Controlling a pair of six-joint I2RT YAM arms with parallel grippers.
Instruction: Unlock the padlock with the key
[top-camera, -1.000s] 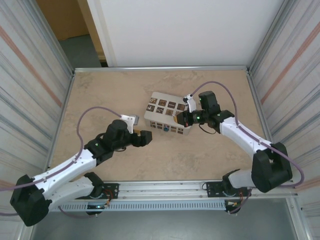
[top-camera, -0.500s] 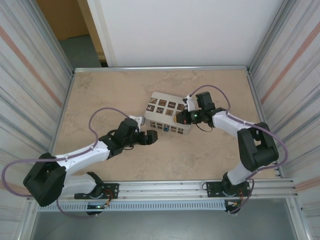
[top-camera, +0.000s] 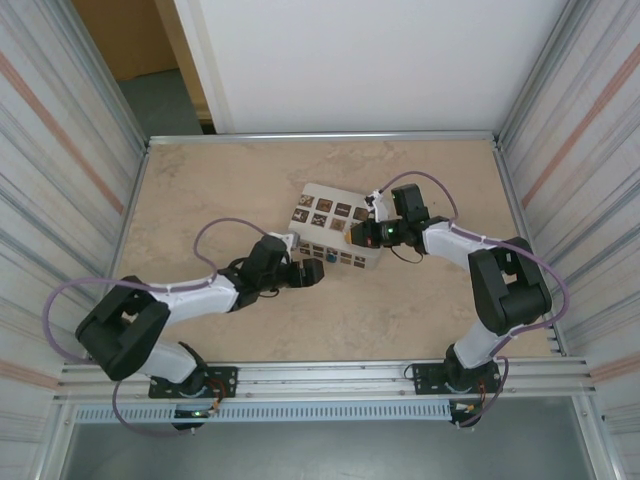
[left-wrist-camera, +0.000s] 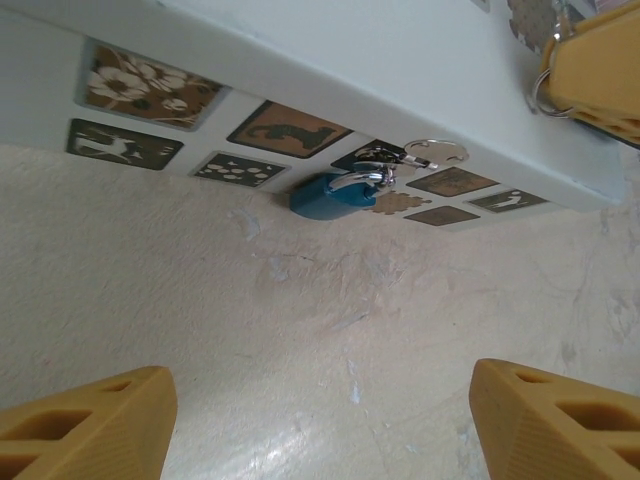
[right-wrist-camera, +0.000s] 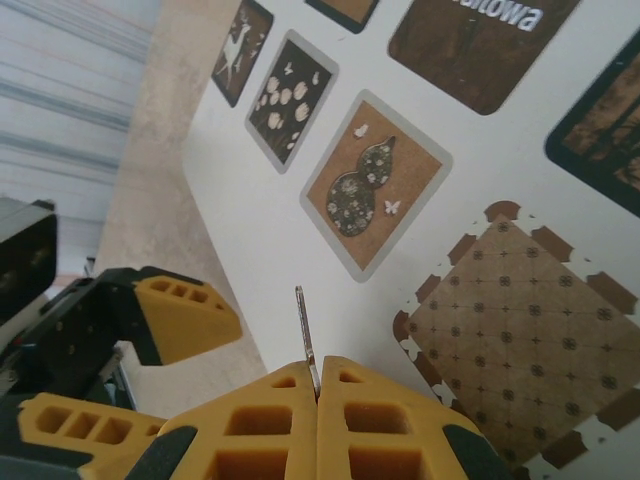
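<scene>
A small blue padlock (left-wrist-camera: 328, 194) hangs from a silver hasp (left-wrist-camera: 432, 153) on the front face of a white box (left-wrist-camera: 330, 70) decorated with brown picture tiles. My left gripper (left-wrist-camera: 320, 425) is open just in front of the padlock, low over the table, with nothing between its yellow fingers (left-wrist-camera: 82, 425). In the top view the padlock (top-camera: 331, 257) sits between the left gripper (top-camera: 311, 272) and the right gripper (top-camera: 358, 237). My right gripper (right-wrist-camera: 318, 368) is shut on the key (right-wrist-camera: 304, 322), whose thin blade points out over the box top (right-wrist-camera: 270, 210).
The box (top-camera: 330, 222) stands mid-table, turned slightly. The beige table (top-camera: 220, 190) is walled by metal panels on the left and right and a white panel at the back. Both arms' cables loop above the table near the box.
My left arm has stretched right, carrying its open gripper up to the padlock at the box's front face. The right gripper with the key has moved down over the box.
</scene>
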